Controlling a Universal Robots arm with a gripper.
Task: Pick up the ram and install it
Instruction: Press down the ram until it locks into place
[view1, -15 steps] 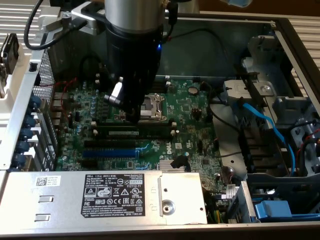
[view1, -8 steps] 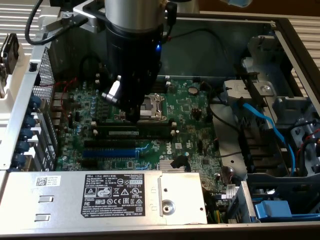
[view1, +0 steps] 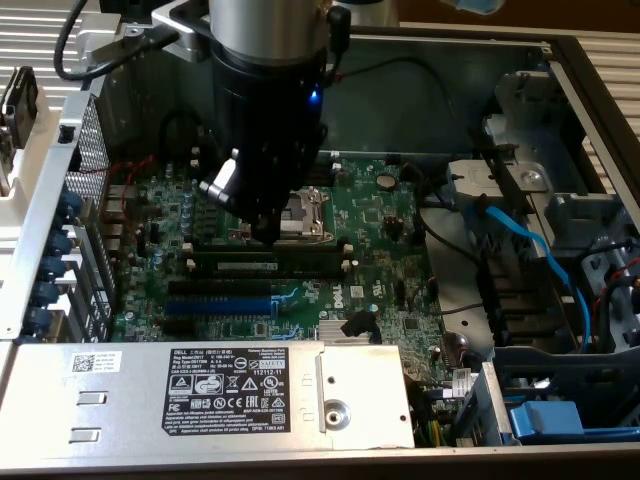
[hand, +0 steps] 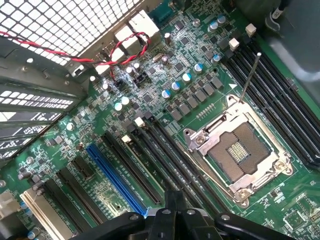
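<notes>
Hovering over an opened computer case (view1: 300, 30), the arm (view1: 268, 90) hangs nose-down above the green motherboard (view1: 380, 215), and that board is the stage for everything. Along the near edge of the case sits the silver power supply (view1: 200, 385) with its black label. On the exterior view's right, a blue cable (view1: 530, 240) loops through the drive bay. Down on the board, the metal-framed processor socket (hand: 240, 150) lies bare with its lever up, and a blue expansion slot (hand: 117, 175) runs beside the long black memory slots (hand: 165, 157).

Now the ram (view1: 265, 266): a long dark-green stick with a pale label, and it appears to be standing on edge in one of the memory slots, just below the socket in the exterior view. Whether it is fully latched I cannot tell.

The pincer (hand: 174, 210) is closed, fingers (hand: 172, 200) pinched together with nothing between them, poised right above that row of slots, close to the stick's top edge.

As for handling, my read is that the stick is light, stiff and thin, fragile at its chips and contact edge. Best taken by the long bare edges or pressed evenly along the top rim, never twisted; a lopsided push could bend it or miss a latch.
</notes>
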